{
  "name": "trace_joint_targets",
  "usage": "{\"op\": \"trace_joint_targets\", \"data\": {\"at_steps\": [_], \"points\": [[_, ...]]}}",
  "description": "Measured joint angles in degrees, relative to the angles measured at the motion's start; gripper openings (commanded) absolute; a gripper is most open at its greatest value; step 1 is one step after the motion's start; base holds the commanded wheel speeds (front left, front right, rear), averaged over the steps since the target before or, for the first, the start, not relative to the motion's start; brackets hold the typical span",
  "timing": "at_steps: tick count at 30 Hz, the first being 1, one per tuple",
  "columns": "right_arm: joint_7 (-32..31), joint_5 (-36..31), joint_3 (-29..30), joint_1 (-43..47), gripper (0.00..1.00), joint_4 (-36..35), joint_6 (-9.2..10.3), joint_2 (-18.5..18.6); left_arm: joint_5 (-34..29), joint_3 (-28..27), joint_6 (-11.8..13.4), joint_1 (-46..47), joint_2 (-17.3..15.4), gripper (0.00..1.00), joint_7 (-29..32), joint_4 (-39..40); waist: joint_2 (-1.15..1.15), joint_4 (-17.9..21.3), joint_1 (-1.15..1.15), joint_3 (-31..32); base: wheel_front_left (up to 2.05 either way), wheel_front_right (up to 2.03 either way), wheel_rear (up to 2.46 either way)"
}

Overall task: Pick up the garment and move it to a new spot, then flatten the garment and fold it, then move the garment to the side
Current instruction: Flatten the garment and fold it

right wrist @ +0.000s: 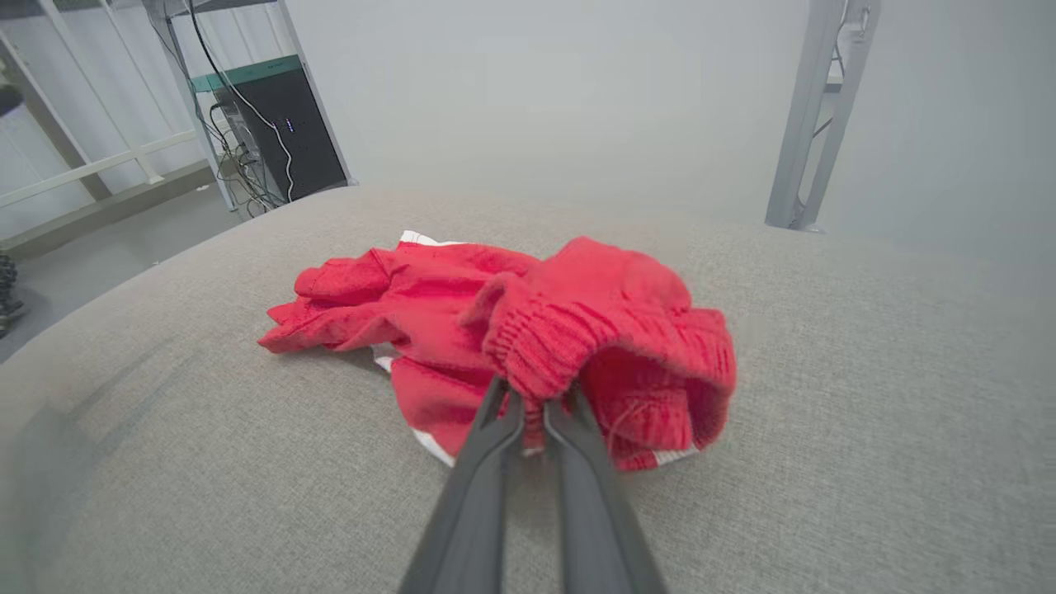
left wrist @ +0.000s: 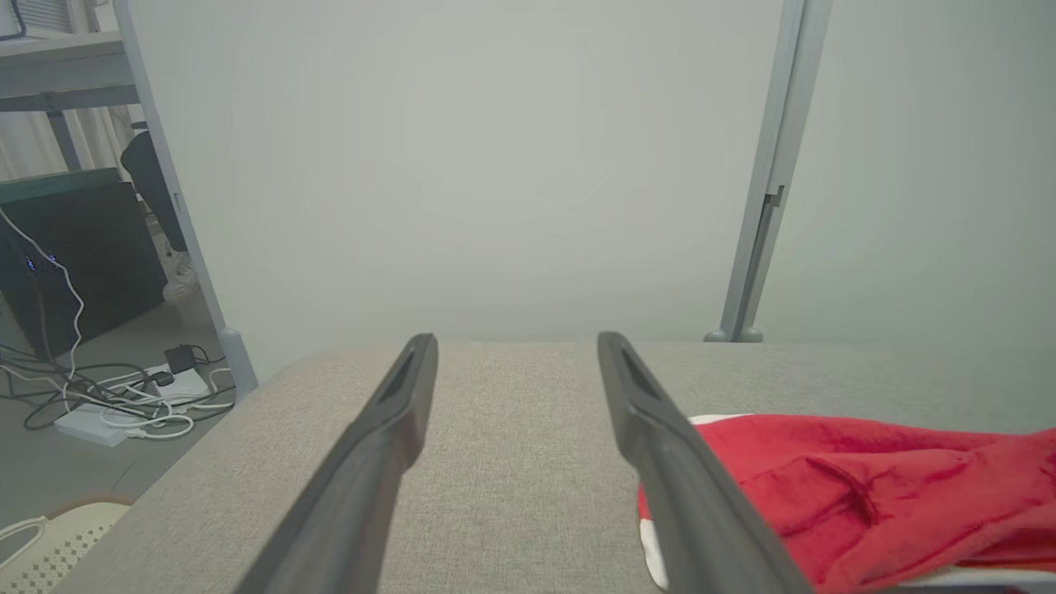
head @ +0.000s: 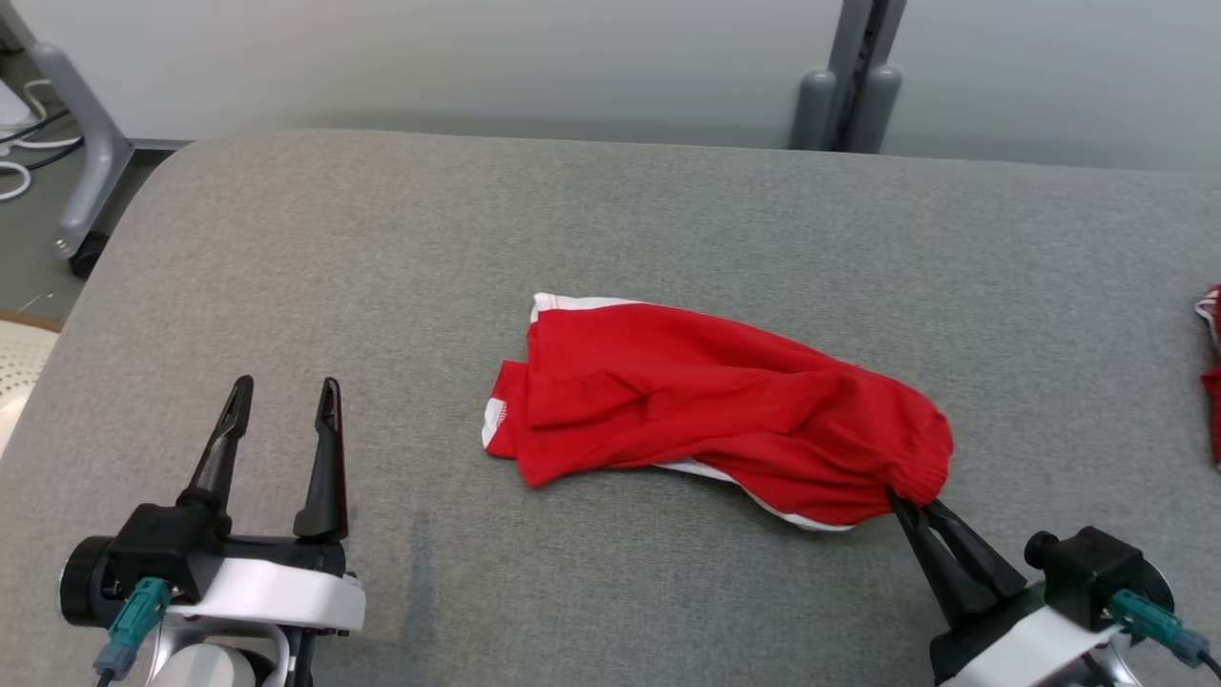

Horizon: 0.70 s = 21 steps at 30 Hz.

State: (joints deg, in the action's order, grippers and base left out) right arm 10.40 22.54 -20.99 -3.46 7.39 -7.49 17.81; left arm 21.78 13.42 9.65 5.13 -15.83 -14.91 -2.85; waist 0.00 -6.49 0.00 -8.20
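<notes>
One red garment (head: pixel 706 401) at the middle of the grey table (head: pixel 610 219).
Second red cloth (head: pixel 1210 367) lies at the table's right edge. Right gripper (head: pixel 901 501), near right, is clamped on the garment's elastic hem; left gripper (head: pixel 283 396), near left, stands wide, empty.

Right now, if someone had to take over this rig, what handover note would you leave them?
Left gripper: jaws open, nothing held, over the grey padded table, left of the garment.
Right gripper: jaws shut on the ribbed elastic edge at the right end of the red garment.
Garment: crumpled mid-table, mostly lying on the surface.
Done: grasp made.
Left: lift and move it, flatten, fold, move aside.
Note: another red item lies at the table's right edge.
</notes>
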Motion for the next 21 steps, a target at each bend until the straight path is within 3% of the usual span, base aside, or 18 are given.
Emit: {"op": "trace_joint_targets", "data": {"at_steps": [12,17,21], "points": [[-7.5,-3.2,5.0,5.7,0.0,-23.6,0.0,-2.0,-0.4,-2.0,0.5,-1.4,-0.4,1.0,-0.1,1.7,0.0,2.9,0.0,-0.2,0.0,0.0,0.0],[-8.9,-3.4,8.6,2.0,0.0,-25.2,0.0,-1.4,-0.6,-1.6,0.2,-0.7,-0.2,1.0,-0.1,2.4,0.0,2.7,0.0,-1.8,0.0,0.0,0.0],[-9.0,-2.6,10.8,-1.8,0.0,-21.2,0.0,-0.1,-1.1,-0.9,-0.4,1.6,0.5,1.0,-0.1,2.4,0.0,1.8,0.0,-4.2,0.0,0.0,0.0]]}}
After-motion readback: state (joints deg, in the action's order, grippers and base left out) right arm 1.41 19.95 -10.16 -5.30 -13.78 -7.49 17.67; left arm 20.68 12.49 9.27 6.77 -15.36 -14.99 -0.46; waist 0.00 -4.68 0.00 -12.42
